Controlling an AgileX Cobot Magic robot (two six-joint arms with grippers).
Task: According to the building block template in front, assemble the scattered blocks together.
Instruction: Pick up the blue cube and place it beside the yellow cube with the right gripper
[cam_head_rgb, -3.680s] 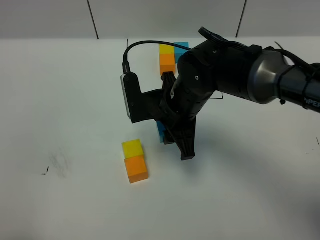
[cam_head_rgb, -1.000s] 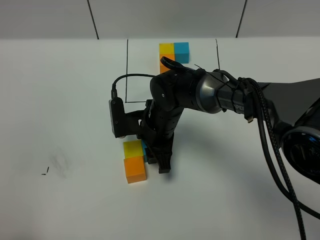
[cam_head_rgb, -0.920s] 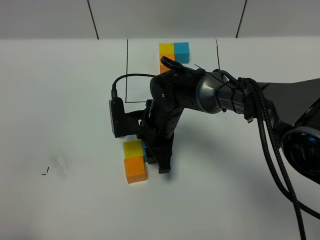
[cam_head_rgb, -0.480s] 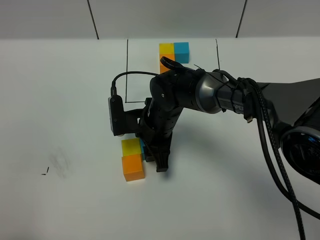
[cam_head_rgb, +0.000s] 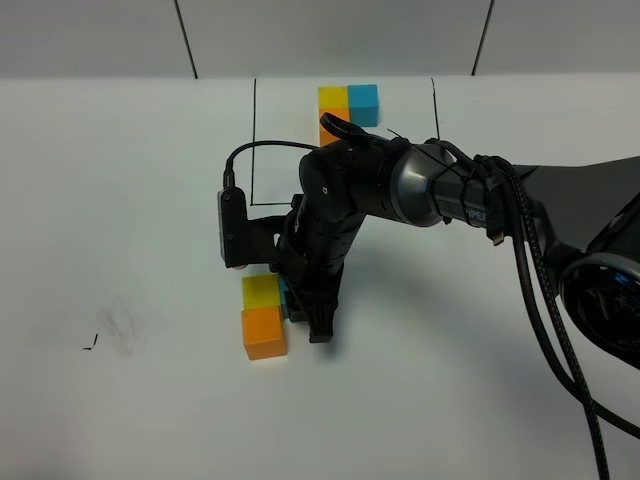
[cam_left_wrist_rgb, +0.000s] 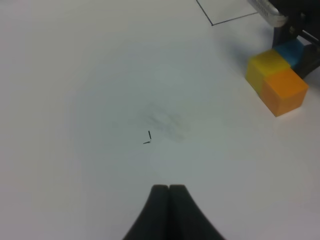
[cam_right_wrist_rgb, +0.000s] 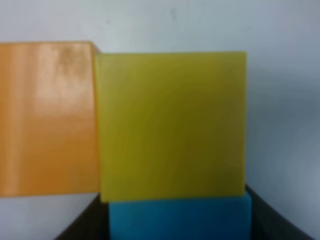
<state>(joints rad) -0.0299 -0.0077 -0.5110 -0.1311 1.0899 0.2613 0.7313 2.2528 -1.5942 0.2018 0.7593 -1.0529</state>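
Observation:
The building block template (cam_head_rgb: 347, 103) lies at the back inside a thin black outline; its orange cube is partly hidden by my right arm. The scattered yellow block (cam_head_rgb: 262, 291) and orange block (cam_head_rgb: 264, 332) sit joined on the table. The blue block (cam_head_rgb: 284, 296) presses against the yellow one's right side, mostly hidden, with my right gripper (cam_head_rgb: 304, 318) shut on it. The right wrist view shows the blue block (cam_right_wrist_rgb: 180, 217) between dark fingers (cam_right_wrist_rgb: 263, 220), flush against the yellow block (cam_right_wrist_rgb: 172, 125) beside the orange block (cam_right_wrist_rgb: 47, 117). My left gripper (cam_left_wrist_rgb: 169, 192) is shut and empty, far from the yellow block (cam_left_wrist_rgb: 267, 67).
The black outline (cam_head_rgb: 254, 140) runs behind the right arm. A small black mark (cam_head_rgb: 91, 345) and a grey smudge (cam_head_rgb: 122, 325) lie on the white table at the left. A cable (cam_head_rgb: 540, 300) hangs along the right arm.
The right gripper brought the blue block leftward against the yellow one. Over the last second it nudged the yellow and orange pair slightly left. The left gripper is unchanged.

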